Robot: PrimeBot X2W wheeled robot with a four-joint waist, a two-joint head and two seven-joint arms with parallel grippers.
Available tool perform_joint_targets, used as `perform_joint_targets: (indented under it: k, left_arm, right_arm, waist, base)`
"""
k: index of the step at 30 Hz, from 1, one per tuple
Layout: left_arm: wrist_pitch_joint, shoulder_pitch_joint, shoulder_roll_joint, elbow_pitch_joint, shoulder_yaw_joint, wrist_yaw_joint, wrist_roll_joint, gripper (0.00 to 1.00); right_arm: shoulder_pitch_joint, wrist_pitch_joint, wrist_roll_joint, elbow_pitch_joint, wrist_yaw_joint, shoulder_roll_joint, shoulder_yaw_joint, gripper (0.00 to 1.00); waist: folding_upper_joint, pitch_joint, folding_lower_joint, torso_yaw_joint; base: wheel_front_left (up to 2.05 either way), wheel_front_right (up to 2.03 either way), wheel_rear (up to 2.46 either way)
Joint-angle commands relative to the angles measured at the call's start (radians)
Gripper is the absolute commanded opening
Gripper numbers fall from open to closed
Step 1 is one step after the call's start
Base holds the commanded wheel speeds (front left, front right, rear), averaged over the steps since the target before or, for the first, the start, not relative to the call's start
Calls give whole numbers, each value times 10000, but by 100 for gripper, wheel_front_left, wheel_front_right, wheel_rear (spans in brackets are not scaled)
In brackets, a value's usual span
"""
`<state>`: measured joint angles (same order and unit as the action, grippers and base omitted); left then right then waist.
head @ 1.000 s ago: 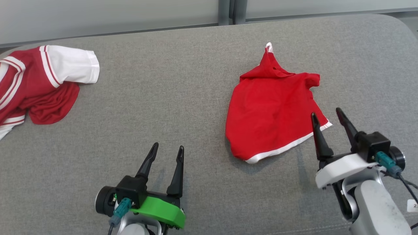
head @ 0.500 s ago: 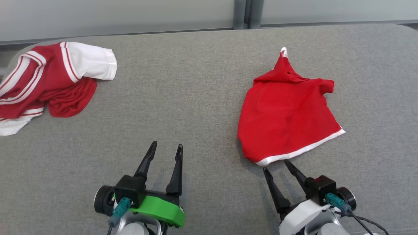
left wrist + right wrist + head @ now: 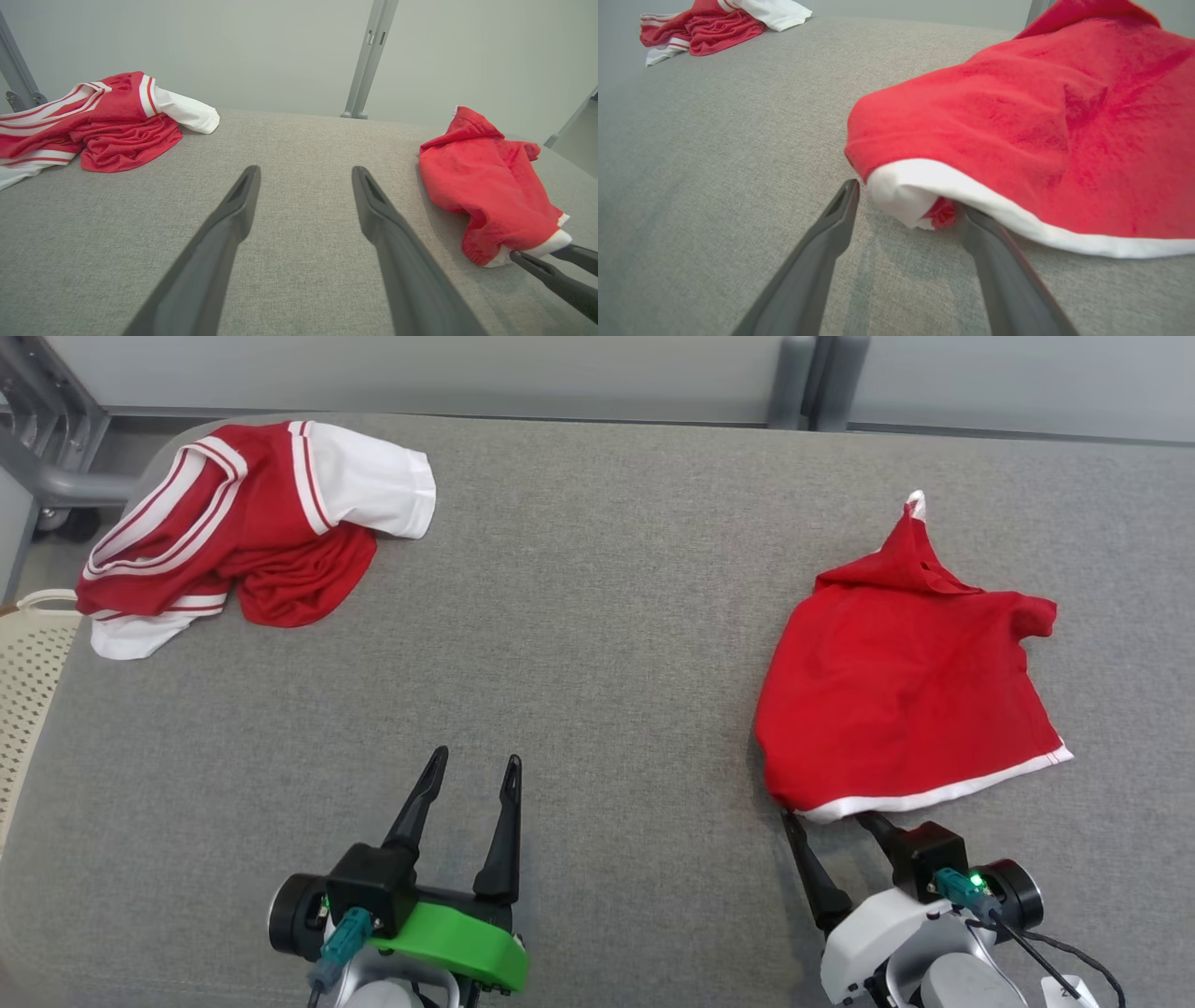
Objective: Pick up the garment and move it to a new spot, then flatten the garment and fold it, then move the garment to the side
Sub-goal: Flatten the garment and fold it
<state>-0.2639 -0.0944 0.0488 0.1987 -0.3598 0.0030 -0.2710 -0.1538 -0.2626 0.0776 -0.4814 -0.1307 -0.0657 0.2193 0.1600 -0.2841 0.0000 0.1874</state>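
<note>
Pickup seems in hand: your right gripper (image 3: 827,835), wide open and empty, straddles a hem corner of the red garment (image 3: 901,691), needing closing next; left gripper (image 3: 477,758) open, empty.

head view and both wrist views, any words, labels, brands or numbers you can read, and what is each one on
No text can be read anywhere.
Small white tag by the right arm's cable, at the bottom edge of the head view: a dark mark, too small and cut off to read.
Plain red cloth garment with a white hem: no print or label visible.
Red and white striped cloth garment: stripes, no lettering visible.
</note>
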Motion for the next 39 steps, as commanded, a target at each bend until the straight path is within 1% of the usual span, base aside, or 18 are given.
perform_joint_targets:
  k: [1, 2, 3, 4, 7, 13, 15, 16, 19, 21, 24, 27, 31, 32, 33, 34, 35, 39]
  left_arm:
    - [-6, 68, 30, -3, -20, -1, 35, 100]
    - [-7, 76, 30, 7, -19, 2, 31, 100]
    - [-7, 86, 30, 27, -22, -4, 34, 100]
    - [-6, 98, 30, 43, -25, -7, 27, 100]
    - [-7, 133, 30, 58, -11, 1, -9, 100]
    - [-6, 200, 30, 54, -33, 52, -63, 100]
    - [-7, 197, 30, 43, -60, 52, -82, 100]
    - [-7, 197, 30, 43, -60, 52, -82, 100]
    - [-6, 168, 30, 27, -108, 74, -119, 100]
    - [-6, 133, 30, 19, -122, 81, -136, 100]
    - [-6, 98, 30, 14, -95, 109, -180, 100]
    - [-6, 29, 30, 10, -69, 110, -159, 100]
    - [-7, -43, 30, -12, -24, 146, -175, 100]
    - [-6, -43, 30, -11, -11, 143, -177, 100]
    - [-7, -42, 30, -17, -6, 148, -182, 100]
    - [-6, -39, 30, -25, 9, 153, -187, 100]
    - [-6, -36, 30, -36, 21, 167, -187, 100]
    - [-7, -20, 30, -76, 93, 191, -171, 100]
  right_arm:
    - [-186, -37, -105, -196, -1, 71, -54, 46]
    - [-262, -37, -128, -325, -1, 86, -38, 29]
    - [-355, -37, -127, -423, -1, 93, -25, 8]
    - [-445, -37, -28, -492, -1, 101, 27, 0]
    - [-706, -37, 660, -499, -1, 135, 451, 0]
    - [-1389, -38, 3678, 466, -2, 129, 1777, 0]
    - [-1659, -38, 4696, 891, -2, 135, 2000, 0]
    - [-1659, -38, 4696, 891, -2, 135, 2000, 0]
    - [-1892, -36, 5876, 1315, -2, 130, 1888, 0]
    - [-1951, -38, 6145, 1178, -2, 141, 2008, 0]
    - [-2088, -38, 6205, 443, -2, 132, 2320, 0]
    - [-2223, -38, 5985, -448, -2, 136, 2673, 0]
    - [-2310, -38, 6025, -1300, -2, 132, 2890, 0]
    - [-2358, -38, 5968, -1426, -2, 133, 2916, 2]
    - [-2367, -36, 5987, -1548, -2, 139, 2967, 27]
    - [-2361, -38, 6030, -1587, -2, 141, 3042, 56]
    - [-2375, -38, 6050, -1492, -2, 141, 3039, 100]
    - [-2120, -38, 5847, -1114, -2, 129, 3028, 100]
  waist:
    - [0, -25, 0, 304]
    - [0, -31, 0, 374]
    - [0, -30, 0, 438]
    - [0, -31, 0, 495]
    - [0, -16, 0, 614]
    - [0, 7, 0, 692]
    - [0, 4, 0, 707]
    - [0, 4, 0, 707]
    - [0, -1, 0, 745]
    - [0, -17, 0, 778]
    - [0, -64, 0, 812]
    - [0, -117, 0, 832]
    - [0, -171, 0, 796]
    - [0, -179, 0, 776]
    - [0, -187, 0, 752]
    - [0, -194, 0, 720]
    - [0, -203, 0, 682]
    - [0, -200, 0, 462]
  base:
    - [0, 0, 0]
    - [0, 0, 0]
    - [0, 0, 0]
    - [0, 0, 0]
    - [0, 0, 0]
    - [0, 0, 0]
    - [0, 0, 0]
    - [0, 0, 0]
    - [0, 0, 0]
    - [0, 0, 0]
    - [0, 0, 0]
    - [0, 0, 0]
    - [0, 0, 0]
    - [0, 0, 0]
    - [0, 0, 0]
    - [0, 0, 0]
    - [0, 0, 0]
    - [0, 0, 0]
